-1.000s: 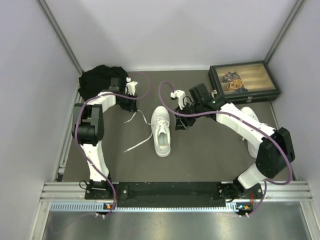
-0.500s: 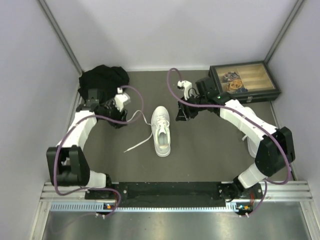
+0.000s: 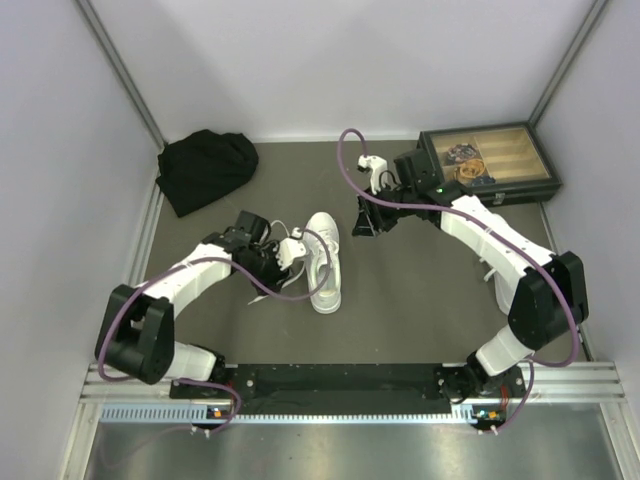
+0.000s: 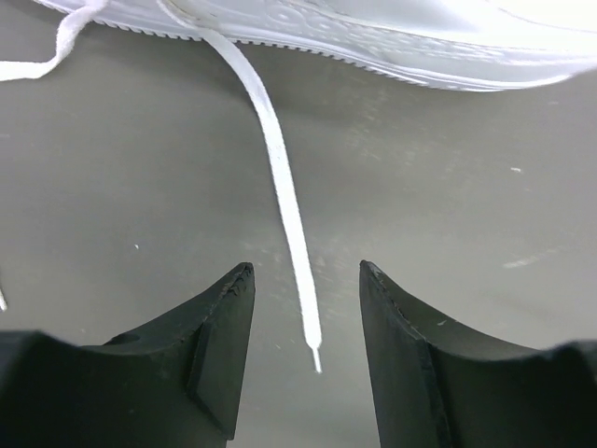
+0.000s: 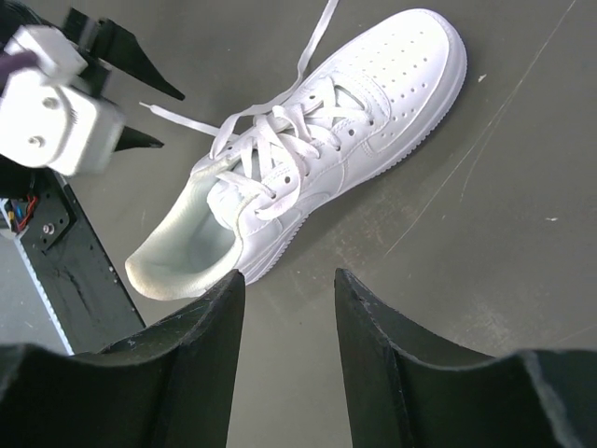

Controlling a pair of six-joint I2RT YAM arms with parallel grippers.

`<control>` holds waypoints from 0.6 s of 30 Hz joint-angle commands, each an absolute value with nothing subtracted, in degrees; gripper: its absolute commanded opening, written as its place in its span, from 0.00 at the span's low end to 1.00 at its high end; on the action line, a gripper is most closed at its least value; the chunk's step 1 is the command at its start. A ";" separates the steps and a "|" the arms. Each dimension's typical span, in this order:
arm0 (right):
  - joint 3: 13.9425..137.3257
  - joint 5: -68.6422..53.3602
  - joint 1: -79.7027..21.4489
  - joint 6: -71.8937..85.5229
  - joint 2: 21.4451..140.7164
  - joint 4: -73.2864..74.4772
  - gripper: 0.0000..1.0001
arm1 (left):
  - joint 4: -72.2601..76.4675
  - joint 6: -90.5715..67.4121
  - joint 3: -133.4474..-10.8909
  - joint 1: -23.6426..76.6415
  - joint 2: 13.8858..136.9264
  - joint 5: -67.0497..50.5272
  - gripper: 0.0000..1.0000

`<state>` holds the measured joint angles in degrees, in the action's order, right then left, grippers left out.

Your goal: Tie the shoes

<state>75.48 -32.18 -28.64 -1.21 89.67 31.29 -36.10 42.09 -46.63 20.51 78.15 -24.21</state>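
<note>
The sneaker (image 5: 354,140) was seen to be smooth and faintly glossy, its laces (image 4: 280,177) flat woven cloth; the counter (image 4: 466,187) was finished matt grey, lightly scuffed.

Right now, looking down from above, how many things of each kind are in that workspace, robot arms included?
White sneaker: 1
Black cloth bundle: 1
Dark box: 1
Robot arms: 2 (left arm, right arm)
Total: 5
Not counted: a white shape half hidden under the right arm; I cannot tell what it is.
</note>
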 commanded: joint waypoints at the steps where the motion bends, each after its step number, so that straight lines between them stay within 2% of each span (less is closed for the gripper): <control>1: 76.29 -32.43 -27.60 -0.79 88.33 29.53 0.44 | -29.89 42.36 -45.70 22.94 81.12 -17.85 0.53; 10: 76.03 -32.17 -27.60 -0.79 88.77 29.53 0.44 | -27.16 42.98 -44.74 26.36 86.39 -12.40 0.50; 13: 76.03 -32.08 -27.60 -0.88 88.77 29.53 0.44 | -27.07 43.24 -44.03 26.80 87.80 -11.08 0.45; 17: 76.20 -32.52 -27.60 -0.88 89.56 29.36 0.45 | -27.42 43.24 -43.68 26.89 88.86 -11.60 0.23; 18: 76.38 -32.69 -27.51 -0.88 89.73 29.44 0.44 | -27.42 43.24 -43.33 26.89 88.68 -11.95 0.09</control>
<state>75.44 -32.12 -28.25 -1.21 89.67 31.29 -27.97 42.19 -45.47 26.76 86.15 -13.61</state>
